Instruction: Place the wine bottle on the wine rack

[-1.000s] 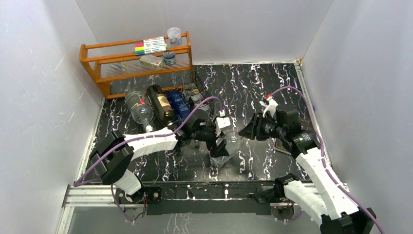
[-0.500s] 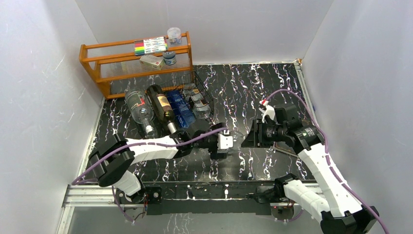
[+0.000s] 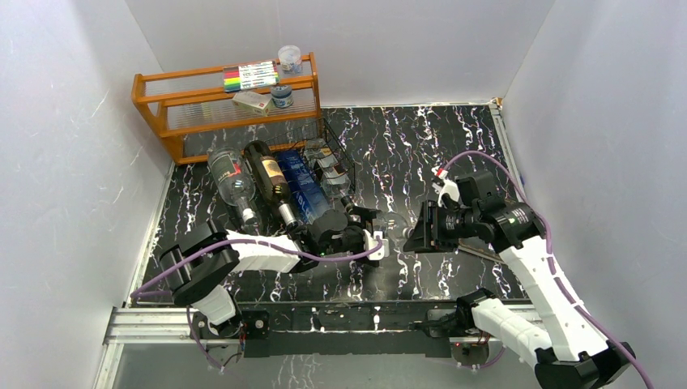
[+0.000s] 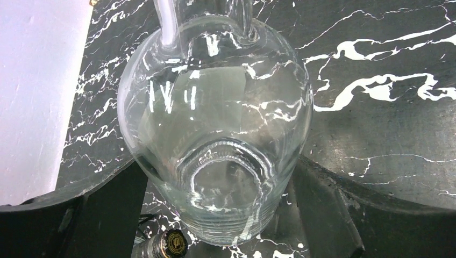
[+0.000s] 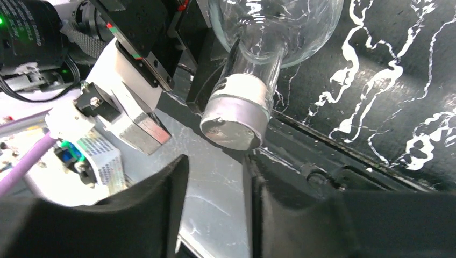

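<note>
The wine bottle (image 3: 391, 224) is clear glass with a round body and a silver cap. It lies about level between the two arms, near the front middle of the table. My left gripper (image 3: 374, 237) holds its base end, and in the left wrist view its black fingers (image 4: 333, 209) flank the bottle (image 4: 215, 123). My right gripper (image 3: 415, 231) is open just right of the capped neck (image 5: 234, 115), not touching it. The black wire wine rack (image 3: 340, 162) stands behind at left, with several bottles lying in it.
An orange wooden shelf (image 3: 227, 101) with markers and small jars stands at the back left. The rack holds a clear bottle (image 3: 231, 182), a dark bottle (image 3: 270, 180) and a blue one (image 3: 301, 182). A black-capped bottle neck (image 4: 168, 244) lies under my left gripper.
My left arm has tilted its gripper, turning the clear bottle level. My right gripper has shifted slightly nearer, facing the bottle's cap.
</note>
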Tool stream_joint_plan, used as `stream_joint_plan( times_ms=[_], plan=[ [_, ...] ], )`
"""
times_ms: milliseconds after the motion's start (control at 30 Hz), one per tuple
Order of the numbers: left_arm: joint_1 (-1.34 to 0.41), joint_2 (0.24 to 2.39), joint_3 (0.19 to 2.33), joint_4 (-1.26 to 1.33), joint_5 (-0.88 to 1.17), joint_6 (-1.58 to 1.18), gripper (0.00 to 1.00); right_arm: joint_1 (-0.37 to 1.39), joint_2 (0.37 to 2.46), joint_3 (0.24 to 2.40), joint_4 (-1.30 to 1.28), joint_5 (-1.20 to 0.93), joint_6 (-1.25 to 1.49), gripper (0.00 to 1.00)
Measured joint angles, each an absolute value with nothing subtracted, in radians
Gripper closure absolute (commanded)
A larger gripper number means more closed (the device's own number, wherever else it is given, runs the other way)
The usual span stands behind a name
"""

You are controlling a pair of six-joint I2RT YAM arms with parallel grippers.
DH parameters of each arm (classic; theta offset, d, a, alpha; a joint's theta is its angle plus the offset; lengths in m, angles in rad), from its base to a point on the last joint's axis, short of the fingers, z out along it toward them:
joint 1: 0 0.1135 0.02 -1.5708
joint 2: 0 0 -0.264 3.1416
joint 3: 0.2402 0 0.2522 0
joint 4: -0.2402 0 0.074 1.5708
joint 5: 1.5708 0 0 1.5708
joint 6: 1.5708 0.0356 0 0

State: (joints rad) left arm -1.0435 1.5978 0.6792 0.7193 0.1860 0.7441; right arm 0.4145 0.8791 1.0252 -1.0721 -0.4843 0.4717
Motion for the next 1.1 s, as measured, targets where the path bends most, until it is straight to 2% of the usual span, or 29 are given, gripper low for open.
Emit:
stream_joint_plan(
  times_ms=[267,367,600,900,1100],
  plan=[
    [-1.047,1.598,0.662,0.751,0.167,0.749,0.26,0.415,0.886,1.026,-1.073,-0.396,0.480,0.19],
    [-1.048,1.598,0.653,0.764,0.167,0.754,0.26,0.414,0.896,1.032,-1.075,-0.314,0.471,0.16],
    [-1.051,1.598,0.642,0.779,0.163,0.780,0.26,0.415,0.956,1.027,-1.006,-0.327,0.464,0.17],
    [-1.070,1.598,0.630,0.786,0.156,0.856,0.26,0.421,1.052,1.003,-0.949,-0.371,0.419,0.33],
    [-1.077,1.610,0.630,0.785,0.140,0.927,0.26,0.463,1.093,0.939,-0.936,-0.385,0.414,0.35]
  ],
)
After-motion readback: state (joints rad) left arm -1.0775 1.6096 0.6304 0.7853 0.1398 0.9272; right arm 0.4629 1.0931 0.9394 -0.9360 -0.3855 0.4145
